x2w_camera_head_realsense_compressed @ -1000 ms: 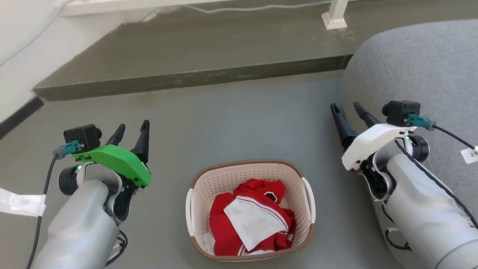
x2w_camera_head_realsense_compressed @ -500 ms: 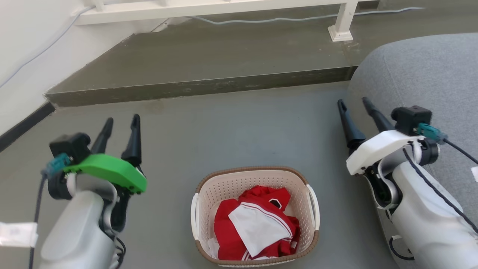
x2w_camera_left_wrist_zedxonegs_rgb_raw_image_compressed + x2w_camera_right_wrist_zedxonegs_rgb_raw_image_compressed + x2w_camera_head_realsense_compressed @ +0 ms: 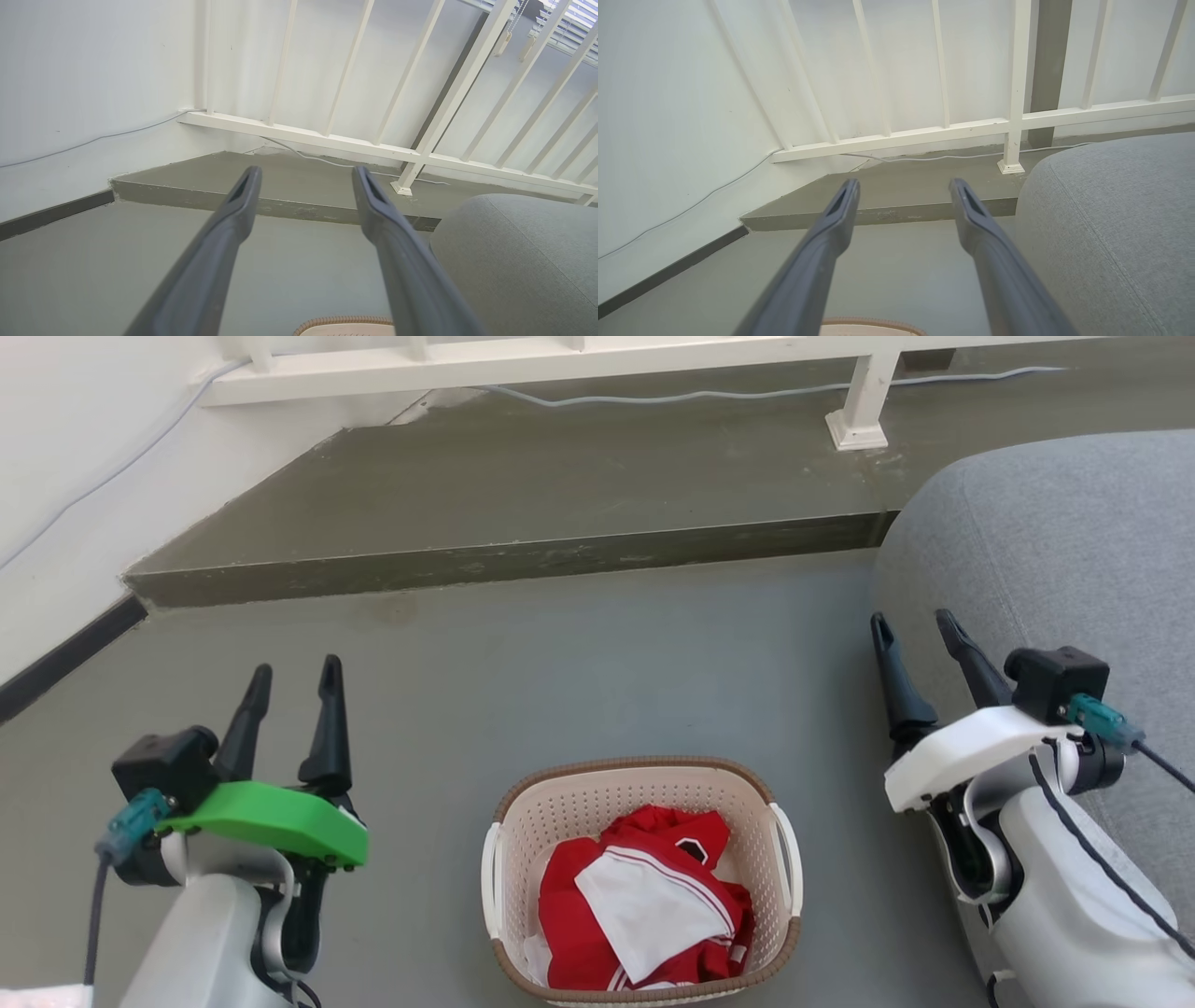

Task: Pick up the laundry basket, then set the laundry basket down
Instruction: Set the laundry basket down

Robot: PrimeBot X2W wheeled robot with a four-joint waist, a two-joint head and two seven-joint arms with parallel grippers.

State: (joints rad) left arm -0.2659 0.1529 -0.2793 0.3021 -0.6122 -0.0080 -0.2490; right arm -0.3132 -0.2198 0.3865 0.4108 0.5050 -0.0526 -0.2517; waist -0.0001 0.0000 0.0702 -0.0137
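**Two grippers spread open, laundry basket on the floor between them**

Both arms hang over the grey floor (image 3: 579, 663), one on each side of the laundry basket (image 3: 569, 807). The basket stands upright on the floor, apart from both grippers. It lies well short of the raised concrete step (image 3: 523, 555) and near the grey upholstered seat (image 3: 1055, 541) on the robot's right. A crumpled red and white garment (image 3: 644, 905) lies inside it. Its white side handles (image 3: 489, 882) are free, with nothing touching them.

The left gripper (image 3: 295, 667), under its green cover, has its fingers parted and nothing between them. The right gripper (image 3: 912, 618), under its white cover, is spread the same way and is also empty, just beside the seat's edge.

In the left wrist view the left gripper (image 3: 306, 171) points towards the step and a white railing (image 3: 327, 140), with the basket's brown rim (image 3: 343, 322) at the bottom edge. The right wrist view shows the right gripper (image 3: 903, 183) likewise, above the rim (image 3: 868, 322).
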